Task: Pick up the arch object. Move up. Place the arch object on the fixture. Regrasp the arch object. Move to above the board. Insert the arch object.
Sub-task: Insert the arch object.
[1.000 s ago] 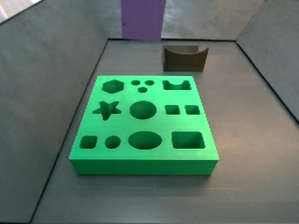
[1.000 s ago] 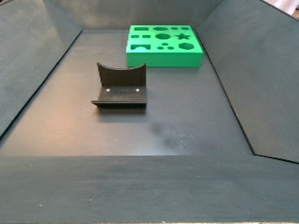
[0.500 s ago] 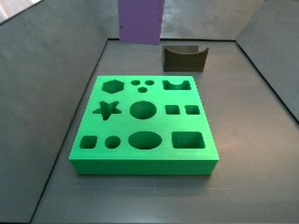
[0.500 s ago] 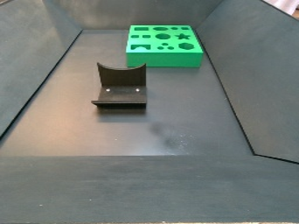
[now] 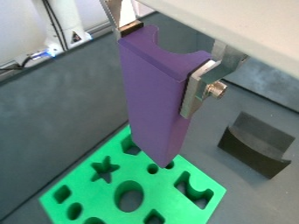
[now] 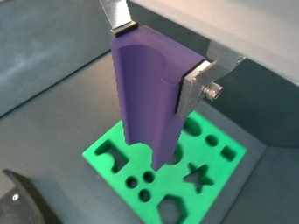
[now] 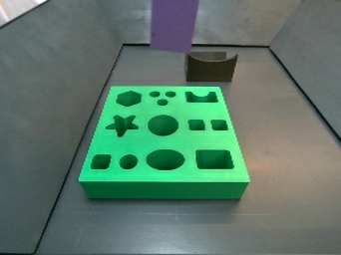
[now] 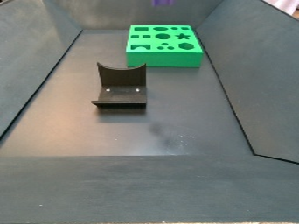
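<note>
My gripper (image 5: 162, 57) is shut on the purple arch object (image 5: 158, 101), one silver finger on each side of its upper end. It also shows in a wrist view (image 6: 158, 54). The arch object (image 6: 149, 101) hangs upright, groove end up, high above the green board (image 5: 82, 188) (image 6: 117, 142). In a side view the arch object (image 7: 173, 25) hangs from the top edge, over the far side of the board (image 7: 163, 189). In a side view only its lower tip (image 8: 162, 3) shows, above the board (image 8: 166, 58). The gripper is out of frame in both side views.
The dark fixture (image 7: 210, 66) stands on the grey floor beyond the board, nothing on it. It also shows in a side view (image 8: 119, 87) and in both wrist views (image 5: 260, 140) (image 6: 17, 201). Sloped grey walls enclose the floor.
The arch object has shifted sideways towards the board; its tip now shows at the top of a side view where it was out of frame before.
</note>
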